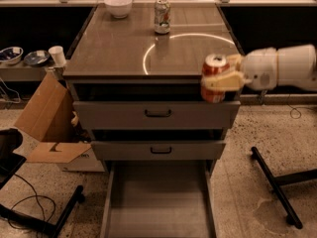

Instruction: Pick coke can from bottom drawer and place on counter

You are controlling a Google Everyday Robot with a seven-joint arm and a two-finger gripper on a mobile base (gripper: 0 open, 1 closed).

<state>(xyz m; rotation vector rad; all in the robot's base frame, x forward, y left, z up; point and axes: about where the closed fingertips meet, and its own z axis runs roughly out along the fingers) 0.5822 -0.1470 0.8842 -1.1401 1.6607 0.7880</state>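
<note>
My gripper (219, 79) comes in from the right on a white arm and is shut on the coke can (214, 66), a red-orange can with a silver top. It holds the can upright in the air at the counter's front right corner, about level with the counter top. The counter (119, 48) is glossy grey-brown with a bright ring reflection. The bottom drawer (158, 202) is pulled out below, and its flat grey floor is bare.
A silver-white can (162, 16) and a white bowl (118, 6) stand at the back of the counter. Two upper drawers with black handles (158, 113) sit slightly open. A cardboard box (47, 120) is at the left, a side shelf with bowls (11, 55) beyond it, and a black stand leg (275, 182) at the right.
</note>
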